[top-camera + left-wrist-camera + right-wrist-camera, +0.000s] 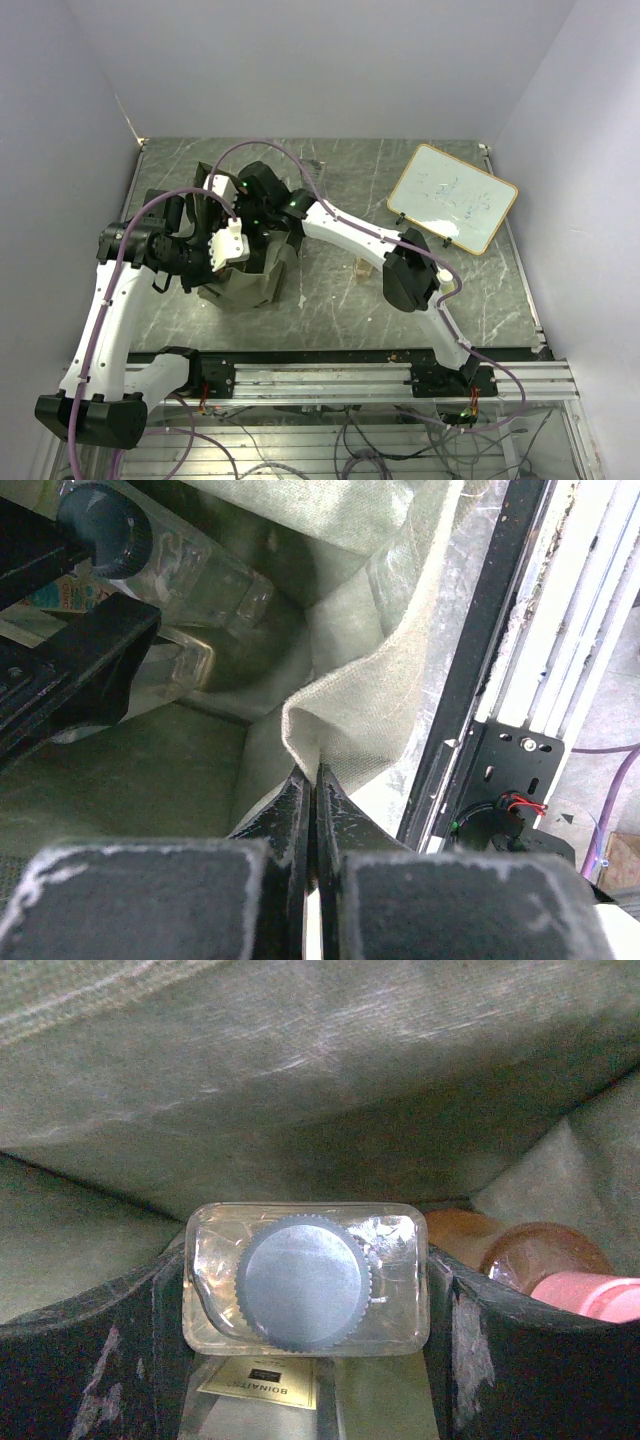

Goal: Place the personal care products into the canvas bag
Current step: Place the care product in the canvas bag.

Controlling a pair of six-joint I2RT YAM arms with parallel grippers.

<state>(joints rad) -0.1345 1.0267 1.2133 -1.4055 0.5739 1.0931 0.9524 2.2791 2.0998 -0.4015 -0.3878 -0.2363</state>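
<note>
Over the left half of the counter (340,300), both arms converge on the canvas bag (250,275).

Left tool (315,778): pressed together on the bag's fabric rim, pinching a fold of cloth and pulling the mouth open.

Right tool (306,1290): clamped across the flat sides of a clear bottle (300,1260) with a dark ribbed cap, one finger on each side. The cap faces the wrist and the body points down into the bag. Fabric walls surround the bottle on all visible sides, so it is inside the mouth.

Contents: an amber bottle (520,1255) with a pink cap lies inside the bag, just beside the right finger.

Step in hand (judged): depositing the clear bottle. It is not yet released.

Next move (judged):
1. Spread the right tool so that the bottle drops beside the amber bottle.
2. Lift the right tool straight out, clear of the rim.
3. Hold the left pinch throughout, or the mouth may collapse.

A small pale item (358,268) lies on the counter right of the bag, too small to identify. It may be a product to fetch.
</note>
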